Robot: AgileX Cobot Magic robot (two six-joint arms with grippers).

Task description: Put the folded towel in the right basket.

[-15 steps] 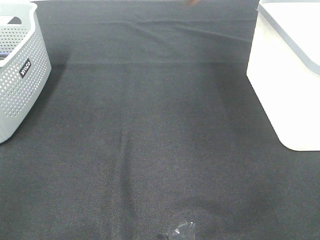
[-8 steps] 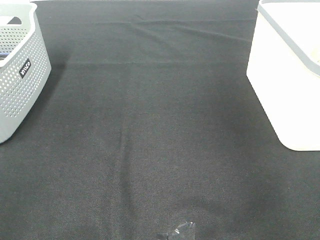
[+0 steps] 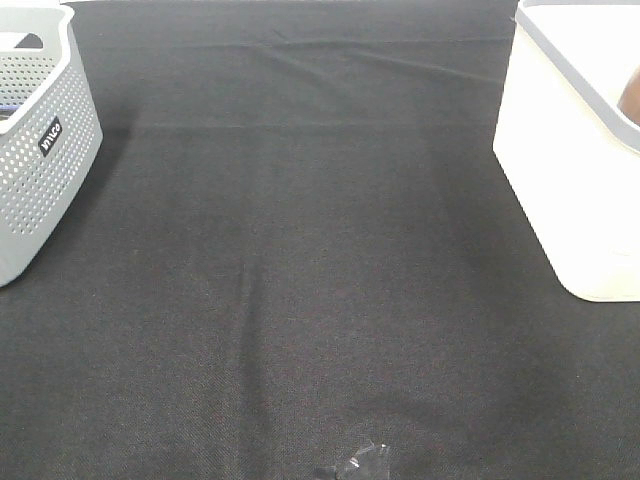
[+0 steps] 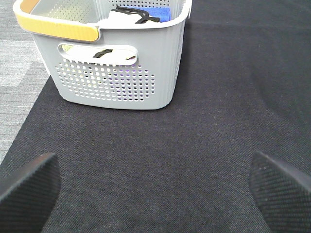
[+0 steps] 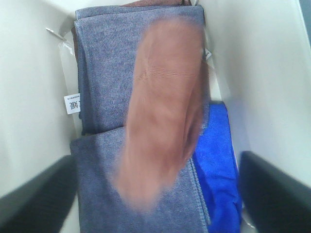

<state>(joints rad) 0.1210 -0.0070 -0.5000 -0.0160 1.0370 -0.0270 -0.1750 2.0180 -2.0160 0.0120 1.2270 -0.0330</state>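
In the right wrist view a brown folded towel (image 5: 163, 111) shows motion-blurred over the inside of the white right basket (image 5: 29, 97). Under it lie grey towels (image 5: 104, 63) and a blue towel (image 5: 218, 160). My right gripper (image 5: 156, 165) is open above the basket, its dark fingers (image 5: 43, 194) wide apart on either side of the towel. In the exterior high view the white basket (image 3: 560, 170) stands at the right, with a brown patch (image 3: 630, 98) just inside its rim. My left gripper (image 4: 154, 167) is open and empty over the black cloth.
A grey perforated basket (image 3: 40, 150) stands at the left; in the left wrist view (image 4: 121, 77) it has a yellow handle and holds blue, white and black items. A black cloth (image 3: 300, 250) covers the table. A small shiny scrap (image 3: 362, 465) lies at the front edge.
A brown shape at the far top edge one second ago is gone. A brown patch now shows inside the right basket's rim.
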